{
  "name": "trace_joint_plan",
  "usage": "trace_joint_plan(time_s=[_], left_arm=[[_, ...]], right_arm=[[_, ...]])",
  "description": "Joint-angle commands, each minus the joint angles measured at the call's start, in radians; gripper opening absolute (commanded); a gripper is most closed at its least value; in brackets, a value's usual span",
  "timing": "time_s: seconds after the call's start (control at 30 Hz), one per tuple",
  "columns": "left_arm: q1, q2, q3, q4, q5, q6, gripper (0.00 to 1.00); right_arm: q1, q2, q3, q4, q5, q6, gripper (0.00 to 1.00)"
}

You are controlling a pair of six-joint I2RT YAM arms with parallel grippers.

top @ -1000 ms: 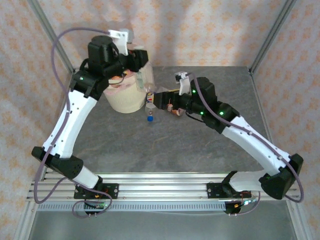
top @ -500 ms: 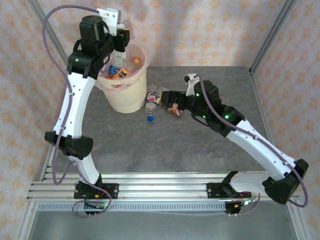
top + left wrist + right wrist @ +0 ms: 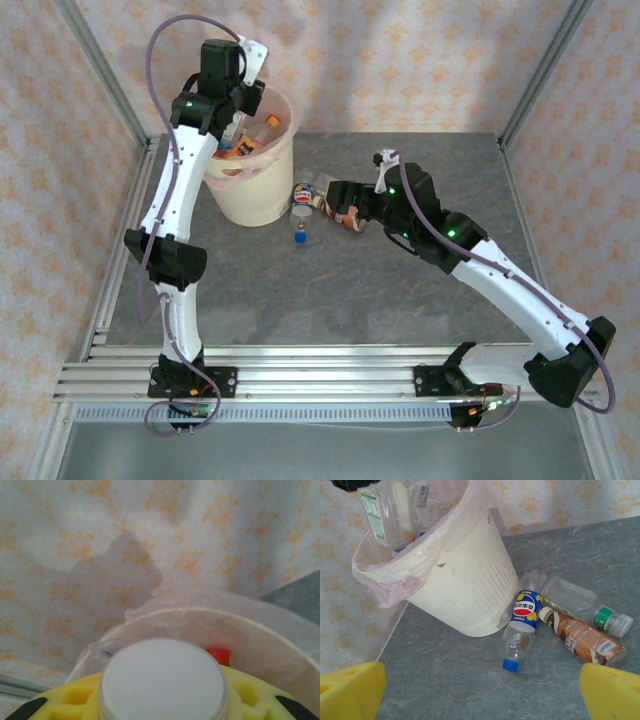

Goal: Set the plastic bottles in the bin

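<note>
Now on my console: left gripper (image 3: 242, 98) hangs above bin (image 3: 252, 195) at 11 o'clock on table (image 3: 380, 300), clamped on white-ended bottle (image 3: 162, 680). Right gripper (image 3: 480, 695) spread wide, empty. At bin's 4 o'clock lie blue-label bottle (image 3: 525, 611), green-capped bottle (image 3: 577, 602), brown bottle (image 3: 585, 641).

Three bottles (image 3: 522, 630) lie ahead of the right gripper (image 3: 482, 692), beside the upright cream bin (image 3: 465, 585). The left gripper (image 3: 162, 707) holds a fourth bottle (image 3: 162, 677) over it.
</note>
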Motion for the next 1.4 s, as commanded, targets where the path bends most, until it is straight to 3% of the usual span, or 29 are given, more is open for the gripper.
trace_joint_plan(time_s=[0.0, 0.2, 0.47, 0.7, 1.1, 1.37], left_arm=[[0.012, 0.001, 0.038, -0.072, -0.032, 0.066, 0.08], [0.012, 0.031, 0.038, -0.138, -0.049, 0.112, 0.20], [0.013, 0.041, 0.036, -0.212, -0.056, 0.156, 0.51], [0.013, 0.017, 0.033, -0.217, 0.030, 0.120, 0.71], [0.012, -0.109, 0.016, -0.191, 0.121, -0.042, 0.76], [0.012, -0.400, -0.235, -0.051, 0.149, -0.220, 0.87]], right_arm=[[0.005, 0.012, -0.002, -0.022, 0.039, 0.014, 0.99], [0.005, 0.023, 0.008, -0.047, 0.057, 0.022, 0.99], [0.005, 0.036, 0.018, -0.064, 0.076, 0.024, 0.99], [0.005, 0.053, 0.033, -0.080, 0.086, 0.022, 0.99], [0.005, 0.112, 0.069, -0.158, 0.137, 0.087, 0.99], [0.005, 0.234, 0.072, -0.143, 0.076, 0.207, 0.99]])
